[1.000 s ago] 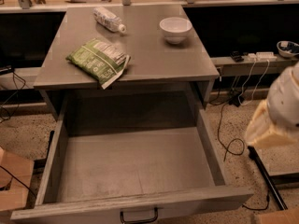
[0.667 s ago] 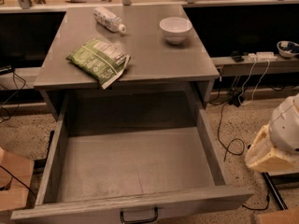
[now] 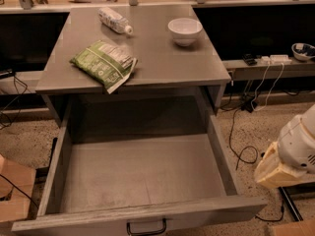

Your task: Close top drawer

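The top drawer (image 3: 138,171) of the grey cabinet stands pulled fully out, its grey box empty. Its long front (image 3: 142,219) runs along the bottom edge of the camera view, with a small dark loop handle (image 3: 146,228) at centre. Part of my arm, a white and tan housing (image 3: 290,154), shows at the right edge beside the drawer's right side. The gripper itself is in view.
On the cabinet top (image 3: 147,63) lie a green snack bag (image 3: 104,63), a plastic bottle on its side (image 3: 114,20) and a white bowl (image 3: 184,30). Cables (image 3: 241,132) trail on the floor at right. A brown box (image 3: 15,191) sits at lower left.
The arm's housing at the right edge has moved down. The drawer has not moved.
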{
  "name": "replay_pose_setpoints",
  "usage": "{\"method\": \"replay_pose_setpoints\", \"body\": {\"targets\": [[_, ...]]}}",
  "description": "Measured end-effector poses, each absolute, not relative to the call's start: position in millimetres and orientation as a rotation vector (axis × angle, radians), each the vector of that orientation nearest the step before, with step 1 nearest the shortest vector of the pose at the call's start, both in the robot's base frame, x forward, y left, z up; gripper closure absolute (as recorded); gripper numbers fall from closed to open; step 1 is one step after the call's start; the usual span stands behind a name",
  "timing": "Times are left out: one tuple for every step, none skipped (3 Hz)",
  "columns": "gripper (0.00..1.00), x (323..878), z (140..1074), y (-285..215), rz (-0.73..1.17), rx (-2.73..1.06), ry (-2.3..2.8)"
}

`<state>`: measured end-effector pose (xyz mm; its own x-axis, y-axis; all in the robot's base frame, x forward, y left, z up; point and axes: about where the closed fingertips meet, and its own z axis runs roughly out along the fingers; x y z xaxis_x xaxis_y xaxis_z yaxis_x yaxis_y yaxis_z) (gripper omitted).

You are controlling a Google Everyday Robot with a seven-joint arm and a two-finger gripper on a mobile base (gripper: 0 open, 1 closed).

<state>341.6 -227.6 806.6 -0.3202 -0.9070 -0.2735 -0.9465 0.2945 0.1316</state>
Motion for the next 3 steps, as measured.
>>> {"method": "replay_pose_setpoints", "body": {"targets": [[1.00,324.2,760.0,-215.2,0.490,-1.822,2.464],[1.00,310.1,725.3,-209.2,0.569,-1.869,2.491],[1.00,292.7,695.4,-209.6,0.660,-1.884,2.541]]}}
